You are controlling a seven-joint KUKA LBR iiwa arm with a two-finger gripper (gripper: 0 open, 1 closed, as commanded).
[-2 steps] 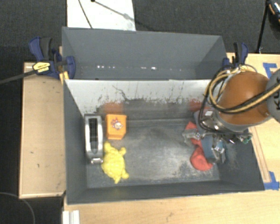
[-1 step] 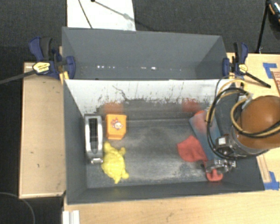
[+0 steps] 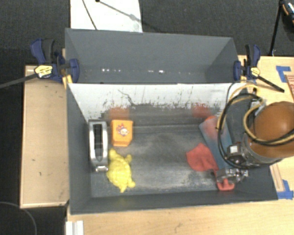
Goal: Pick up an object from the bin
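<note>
My claw [image 3: 233, 176] is low in the bin's [image 3: 152, 199] near right corner, at a small red piece [image 3: 225, 184]. A red crumpled lump [image 3: 201, 158] lies just left. Can't tell if the claw's wide or narrow. Looks like nothing's lifted yet, so grip and lift remain.

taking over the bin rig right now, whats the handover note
Gripper: low in the bin, at its lower right corner as the camera sees it, right at a small red piece. No grip can be confirmed.
Things: a red crumpled lump lies just left of the gripper. An orange block, a silver metal piece and a yellow soft toy sit along the left side.
Done: the arm is in the bin; nothing is lifted.
Left: grasp one thing and raise it out.
</note>
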